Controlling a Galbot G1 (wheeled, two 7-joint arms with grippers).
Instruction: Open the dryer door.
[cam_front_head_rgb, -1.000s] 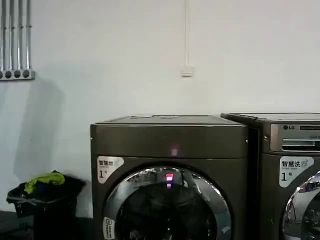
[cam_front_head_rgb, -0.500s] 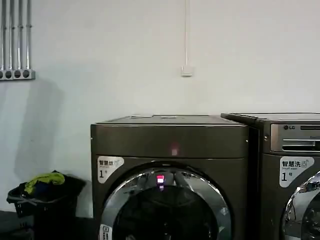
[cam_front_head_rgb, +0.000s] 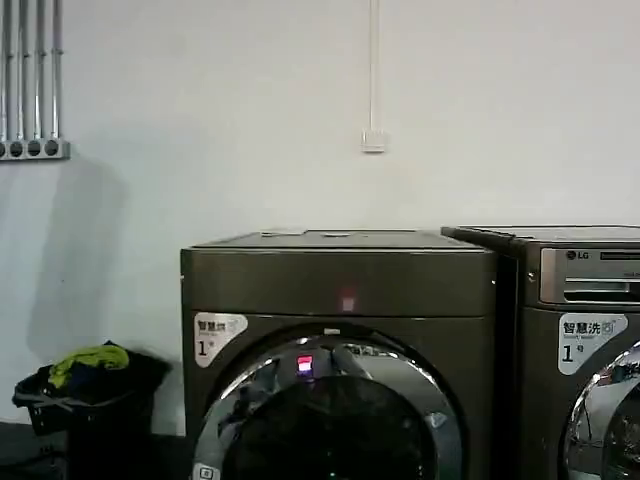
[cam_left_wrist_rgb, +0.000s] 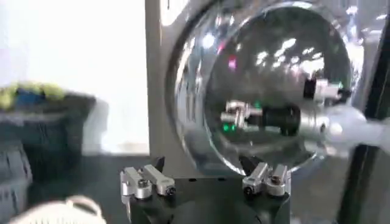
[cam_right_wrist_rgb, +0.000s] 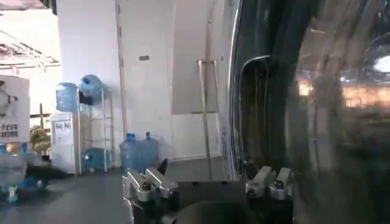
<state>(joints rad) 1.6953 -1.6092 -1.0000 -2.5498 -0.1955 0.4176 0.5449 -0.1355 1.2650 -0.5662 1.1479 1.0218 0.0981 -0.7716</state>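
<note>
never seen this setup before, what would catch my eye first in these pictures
The dryer door, a big round chrome ring around dark glass, fills the lower front of the dark bronze-grey machine in the head view. In the left wrist view it bulges like a mirror just ahead of the left gripper, whose jaws stand open. Beside it on the right stands the LG machine, and a dark laundry basket with a yellow-green cloth sits on the floor at the left.

Head cam frontal; wrist cams close (shared dryer door).
</note>
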